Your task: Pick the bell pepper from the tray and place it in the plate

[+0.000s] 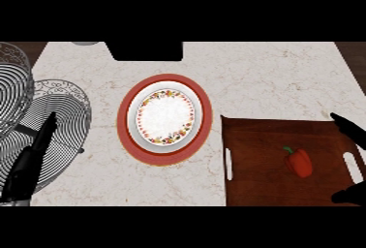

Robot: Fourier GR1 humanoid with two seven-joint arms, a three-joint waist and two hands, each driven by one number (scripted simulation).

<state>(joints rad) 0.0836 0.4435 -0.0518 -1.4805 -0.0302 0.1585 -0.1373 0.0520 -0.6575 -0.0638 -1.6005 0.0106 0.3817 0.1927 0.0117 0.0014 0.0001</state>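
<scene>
Veined pale marble counter [271, 77], dark wooden tray [279, 135], glossy ceramic plate [169, 116], black wire baskets [61, 126].

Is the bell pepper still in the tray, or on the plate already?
In the tray. The bell pepper lies on the dark wooden tray, right of the plate, which holds nothing. The right hand is open beside it.

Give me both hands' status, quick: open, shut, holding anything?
Left hand: shut, fingers straight, holding nothing, over the wire rack.
Right hand: open, holding nothing; bell pepper lies untouched on the tray.
</scene>
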